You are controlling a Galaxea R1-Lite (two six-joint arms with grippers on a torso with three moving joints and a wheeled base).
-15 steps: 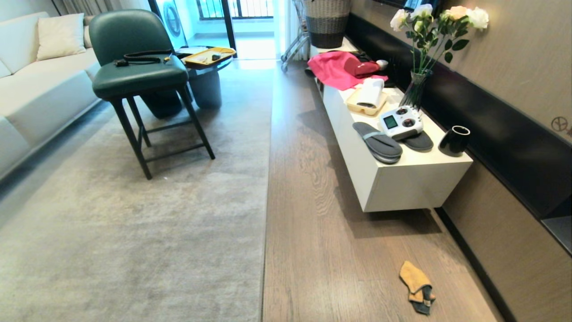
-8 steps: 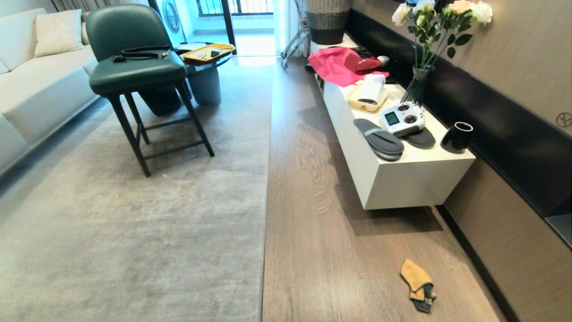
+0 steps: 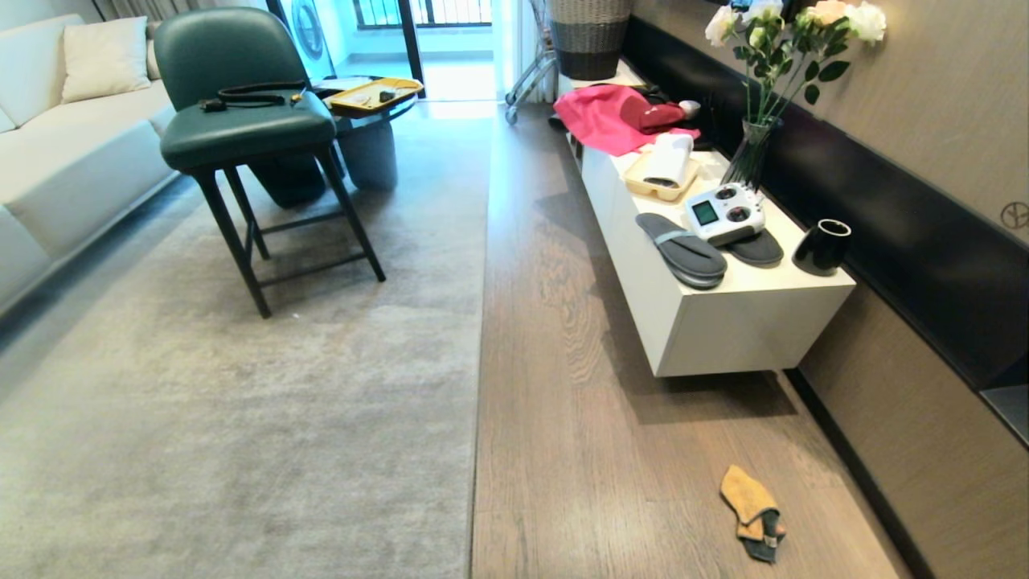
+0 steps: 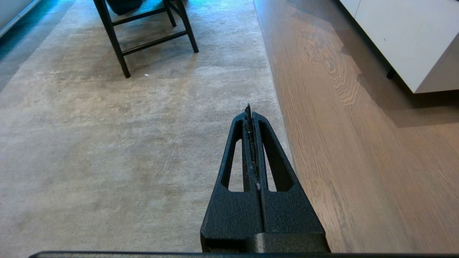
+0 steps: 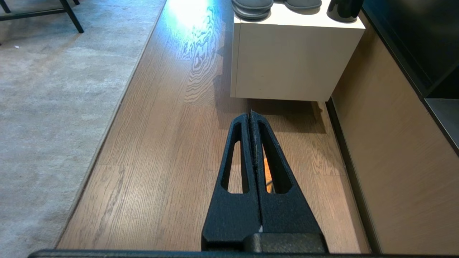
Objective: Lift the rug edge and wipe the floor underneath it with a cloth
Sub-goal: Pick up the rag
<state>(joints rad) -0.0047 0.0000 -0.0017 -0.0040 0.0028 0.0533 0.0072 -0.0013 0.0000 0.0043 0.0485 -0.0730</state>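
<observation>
1. Nothing of the task appears done. The rug edge point(image 3: 480, 338) lies flat along the brown plank floor point(image 3: 579, 450), running down the middle of the head view from top to bottom.
2. The cloth point(image 3: 749, 511), a small orange-tan rag bunched with a darker piece at its lower end, lies on the floor at the lower right of the head view, well apart from the rug edge and near the wall base, below the white cabinet point(image 3: 723, 322).
3. The left gripper point(image 4: 250, 114) is clenched on nothing, jaws pressed together, hanging over the rug just beside its edge.
4. The right gripper point(image 5: 250, 116) is likewise clenched and empty, over bare floor; a sliver of orange shows through its finger slot.
5. By my judgement everything remains: picking up the cloth, raising the rug edge, and wiping beneath it.
</observation>
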